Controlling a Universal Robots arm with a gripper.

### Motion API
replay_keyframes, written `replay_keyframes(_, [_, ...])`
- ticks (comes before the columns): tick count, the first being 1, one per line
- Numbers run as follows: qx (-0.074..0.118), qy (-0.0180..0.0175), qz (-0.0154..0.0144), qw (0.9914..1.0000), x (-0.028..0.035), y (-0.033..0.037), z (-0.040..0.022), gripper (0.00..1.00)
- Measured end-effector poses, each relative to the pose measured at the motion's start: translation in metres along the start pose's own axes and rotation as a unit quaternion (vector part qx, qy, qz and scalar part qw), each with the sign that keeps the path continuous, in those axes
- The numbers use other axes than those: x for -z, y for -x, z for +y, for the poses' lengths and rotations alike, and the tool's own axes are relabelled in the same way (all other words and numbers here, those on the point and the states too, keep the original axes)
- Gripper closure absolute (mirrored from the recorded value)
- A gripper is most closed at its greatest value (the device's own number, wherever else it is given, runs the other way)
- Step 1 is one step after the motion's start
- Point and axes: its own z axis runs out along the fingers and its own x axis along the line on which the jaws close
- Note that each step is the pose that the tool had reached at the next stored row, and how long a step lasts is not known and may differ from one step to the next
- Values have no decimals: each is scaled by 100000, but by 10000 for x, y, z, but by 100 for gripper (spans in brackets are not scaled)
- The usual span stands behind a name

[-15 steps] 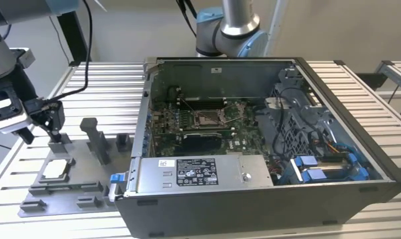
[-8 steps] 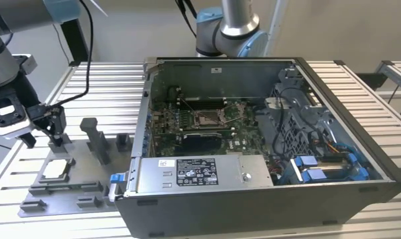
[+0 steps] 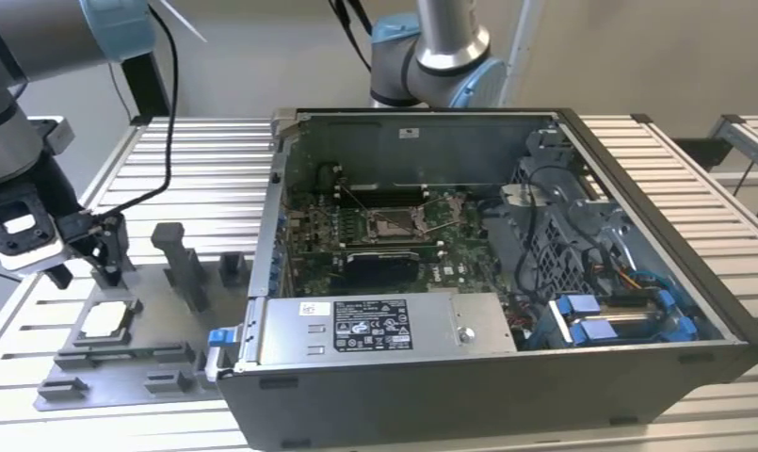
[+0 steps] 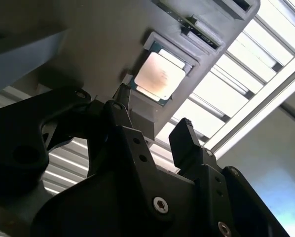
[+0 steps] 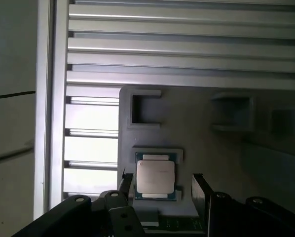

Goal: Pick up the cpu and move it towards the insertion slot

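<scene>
Silvery square cpu (image 3: pixel 106 320) lies in the grey plastic fixture tray (image 3: pixel 159 328), nine o'clock from the open computer case (image 3: pixel 680 282); black gripper (image 3: pixel 85 273) hovers above, spread wide, empty.

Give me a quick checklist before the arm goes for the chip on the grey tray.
1. Chip lies flat in its tray recess: ok.
2. Jaws open: ok.
3. Jaws line up either side of the chip, first wrist view: ok.
4. Jaws clear of the chip: ok.
5. Computer case open on top: ok.
6. Socket free to take a chip: ok.
</scene>
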Motion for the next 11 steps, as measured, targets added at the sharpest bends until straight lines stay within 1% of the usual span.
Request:
replay_keyframes(7, [383, 293, -1, 99999, -126, -16, -59, 0])
replay_keyframes(11, [446, 419, 2, 99998, -184, -27, -87, 0])
